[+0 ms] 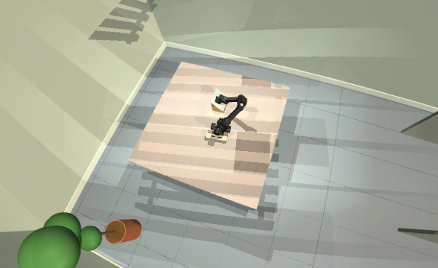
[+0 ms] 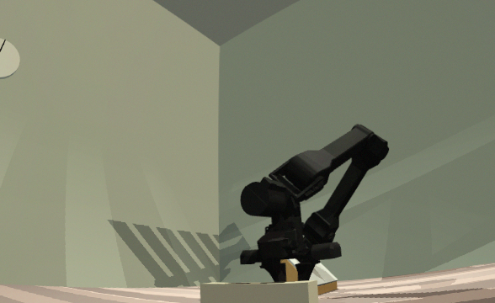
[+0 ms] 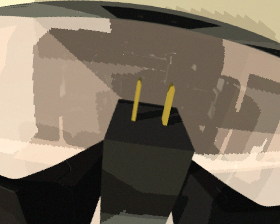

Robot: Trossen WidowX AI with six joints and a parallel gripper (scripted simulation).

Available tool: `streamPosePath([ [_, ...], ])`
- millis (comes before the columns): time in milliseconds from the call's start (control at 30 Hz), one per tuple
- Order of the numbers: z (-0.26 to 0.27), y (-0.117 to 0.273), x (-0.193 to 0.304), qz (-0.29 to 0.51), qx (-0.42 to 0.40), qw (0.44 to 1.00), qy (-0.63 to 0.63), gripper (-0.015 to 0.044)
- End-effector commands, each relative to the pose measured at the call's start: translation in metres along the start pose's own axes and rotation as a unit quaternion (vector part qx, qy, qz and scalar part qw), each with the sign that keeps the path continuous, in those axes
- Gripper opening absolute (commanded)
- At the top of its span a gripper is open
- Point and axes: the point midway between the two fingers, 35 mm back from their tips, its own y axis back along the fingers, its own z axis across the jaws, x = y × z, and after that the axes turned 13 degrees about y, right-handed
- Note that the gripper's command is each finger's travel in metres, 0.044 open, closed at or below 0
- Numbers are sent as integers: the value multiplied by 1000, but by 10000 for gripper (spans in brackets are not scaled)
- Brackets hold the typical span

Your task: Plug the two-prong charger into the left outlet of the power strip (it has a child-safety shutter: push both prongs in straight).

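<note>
The charger (image 3: 147, 167) is a dark block with two brass prongs pointing away from the gripper. My gripper (image 1: 217, 133) (image 2: 290, 278) (image 3: 140, 153) is shut on it, with a finger on each side. The cream power strip (image 1: 223, 140) (image 2: 256, 294) (image 3: 66, 10) lies on the table; its dark outlets show at the top and upper right in the wrist view. There the prong tips stand free, below the left-hand outlet in the picture. The gripper is low, over or just behind the strip; the exact gap cannot be told. The charger cannot be made out in the top and exterior views.
A wedge-shaped block (image 1: 217, 108) (image 2: 327, 287) with a white top and orange side is at the arm's base, behind the gripper. The wooden table (image 1: 189, 164) carries striped shadows. A potted plant (image 1: 127, 231) stands on the floor beyond the table.
</note>
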Motion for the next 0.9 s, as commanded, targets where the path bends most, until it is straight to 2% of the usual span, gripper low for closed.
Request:
streamPosePath([
  [0, 1, 1, -7, -2, -2, 1000, 5, 0],
  [867, 1, 1, -14, -2, -3, 1000, 8, 0],
])
